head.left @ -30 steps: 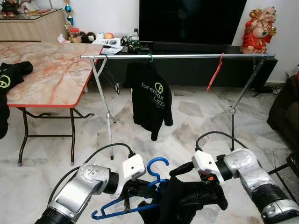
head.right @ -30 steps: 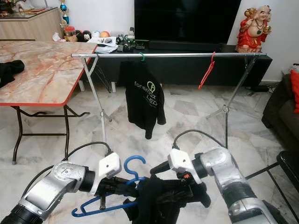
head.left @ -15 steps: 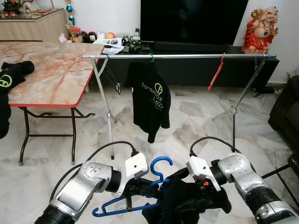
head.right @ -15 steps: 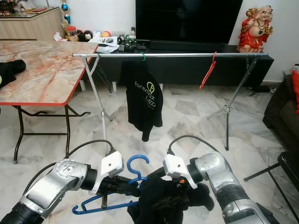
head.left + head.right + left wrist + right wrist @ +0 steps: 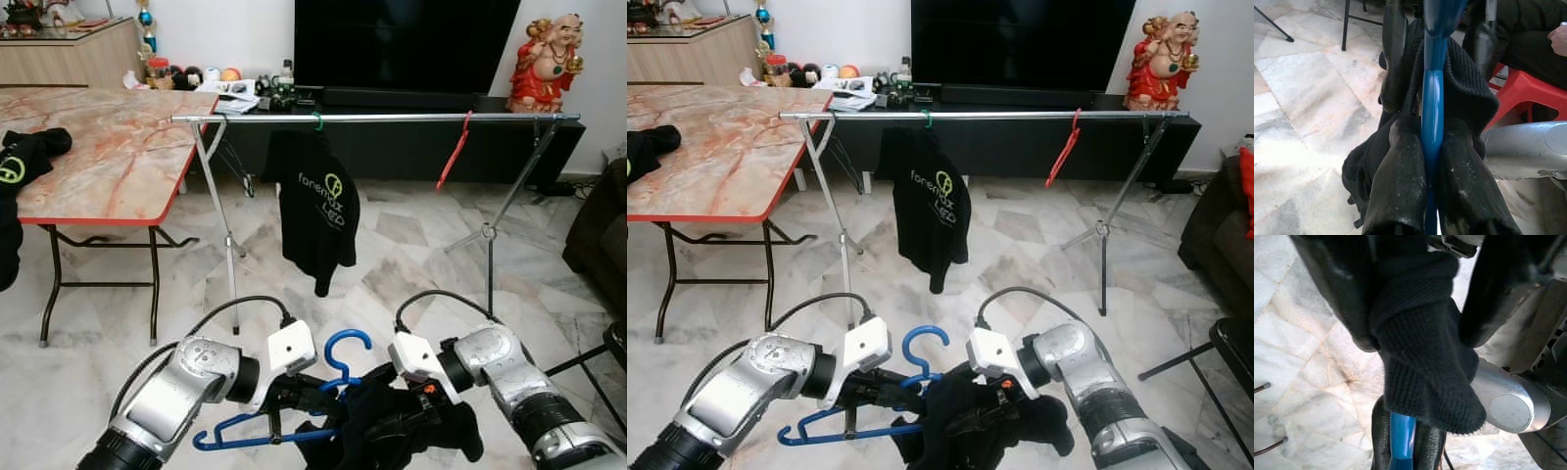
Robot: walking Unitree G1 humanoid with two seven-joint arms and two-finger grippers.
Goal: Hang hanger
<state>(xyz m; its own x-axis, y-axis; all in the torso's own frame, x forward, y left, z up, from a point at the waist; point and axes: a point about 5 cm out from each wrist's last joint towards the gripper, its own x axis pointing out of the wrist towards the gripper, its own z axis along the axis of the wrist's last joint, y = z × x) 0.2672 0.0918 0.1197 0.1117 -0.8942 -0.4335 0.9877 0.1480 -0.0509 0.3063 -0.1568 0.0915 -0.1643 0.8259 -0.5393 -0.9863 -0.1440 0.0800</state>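
Left jaws: our left gripper [image 5: 1432, 147] had its jaws clamped on the blue hanger [image 5: 257, 438], 1 black finger pressed to each side of the plastic bar.
Right jaws: our right gripper [image 5: 411, 428] had its jaws pinched on the black garment [image 5: 377, 431], a knitted cuff bunched between the 2 fingers in the right wrist view.
Blue hanger: it sat low between our 2 arms, above the floor, hook [image 5: 346, 351] pointing up and the long bar slanting down toward our left arm.
Black garment: it was draped over the right end of the hanger, touching both grippers.
Rail: the silver clothes rail [image 5: 392, 117] stood well ahead of us on crossed legs, apart from the hanger.
On the rail: 1 black shirt [image 5: 319, 220] with a printed logo hung on a green hook, and 1 red hanger [image 5: 452, 152] hung bare further right.
Desk: the marble-patterned desk [image 5: 108, 157] stood to our left with dark clothing [image 5: 22, 162] on its near edge.
Floor: pale marble tile [image 5: 402, 255] lay under everything.
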